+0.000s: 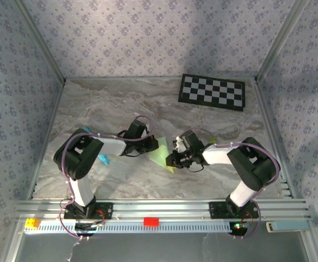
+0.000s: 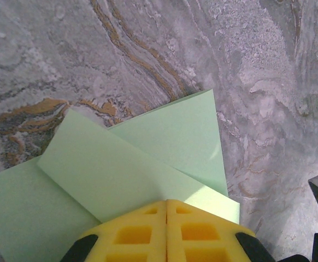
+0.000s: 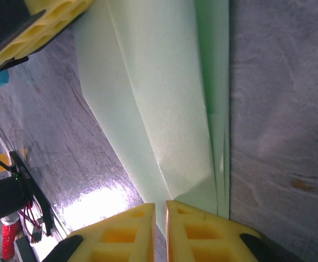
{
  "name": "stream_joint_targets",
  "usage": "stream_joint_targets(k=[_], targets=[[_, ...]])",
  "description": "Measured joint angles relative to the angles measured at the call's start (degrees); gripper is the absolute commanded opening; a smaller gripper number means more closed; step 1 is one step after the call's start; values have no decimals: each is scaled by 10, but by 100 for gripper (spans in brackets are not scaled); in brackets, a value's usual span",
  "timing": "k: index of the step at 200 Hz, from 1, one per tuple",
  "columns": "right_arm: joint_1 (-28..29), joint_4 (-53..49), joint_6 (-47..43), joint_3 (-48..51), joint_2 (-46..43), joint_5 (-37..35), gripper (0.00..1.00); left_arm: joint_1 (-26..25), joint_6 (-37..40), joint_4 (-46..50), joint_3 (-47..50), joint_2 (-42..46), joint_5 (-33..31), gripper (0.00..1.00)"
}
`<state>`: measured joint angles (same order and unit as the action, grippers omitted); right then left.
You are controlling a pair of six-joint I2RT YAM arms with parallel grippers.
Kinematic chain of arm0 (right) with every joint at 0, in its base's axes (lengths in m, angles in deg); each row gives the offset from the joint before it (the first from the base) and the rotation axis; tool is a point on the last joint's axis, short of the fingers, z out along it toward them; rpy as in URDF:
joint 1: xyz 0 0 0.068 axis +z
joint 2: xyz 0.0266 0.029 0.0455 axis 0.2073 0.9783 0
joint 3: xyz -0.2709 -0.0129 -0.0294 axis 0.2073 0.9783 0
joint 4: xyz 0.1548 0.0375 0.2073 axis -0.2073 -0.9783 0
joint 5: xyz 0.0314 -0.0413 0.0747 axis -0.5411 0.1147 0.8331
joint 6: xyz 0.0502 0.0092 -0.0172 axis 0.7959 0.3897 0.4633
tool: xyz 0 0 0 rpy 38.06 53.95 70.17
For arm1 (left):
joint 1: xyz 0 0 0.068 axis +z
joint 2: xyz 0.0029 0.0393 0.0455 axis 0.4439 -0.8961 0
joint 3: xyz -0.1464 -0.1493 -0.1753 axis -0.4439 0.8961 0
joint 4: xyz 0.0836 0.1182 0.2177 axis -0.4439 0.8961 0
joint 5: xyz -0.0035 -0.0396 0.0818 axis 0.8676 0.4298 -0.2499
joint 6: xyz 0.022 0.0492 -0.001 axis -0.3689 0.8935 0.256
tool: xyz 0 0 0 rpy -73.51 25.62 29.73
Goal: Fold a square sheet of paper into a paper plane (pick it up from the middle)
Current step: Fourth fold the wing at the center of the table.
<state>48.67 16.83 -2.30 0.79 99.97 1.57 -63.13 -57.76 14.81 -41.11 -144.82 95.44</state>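
1. As the overhead view shows, the marbled table (image 1: 93, 109) carries a checkerboard (image 1: 212, 91) at its far right.
2. Sheet of paper (image 1: 160, 153): part-folded, mid-table between the two grippers.
3. Left gripper (image 2: 166, 204): jaws closed together on the sheet's edge.
4. Right gripper (image 3: 160, 206): jaws a slit apart at the sheet's fold; whether they pinch it cannot be told.
5. Blue stick (image 1: 103, 159): beside the left arm.
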Motion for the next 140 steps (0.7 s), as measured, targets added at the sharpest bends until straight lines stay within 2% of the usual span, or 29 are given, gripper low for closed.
stream_joint_targets(k=[75,140], targets=[[-13,-32,2,8,-55,0,15,0,0,5,-3,0,0,7],[-16,-24,18,-66,13,3,15,0,0,5,-3,0,0,7]])
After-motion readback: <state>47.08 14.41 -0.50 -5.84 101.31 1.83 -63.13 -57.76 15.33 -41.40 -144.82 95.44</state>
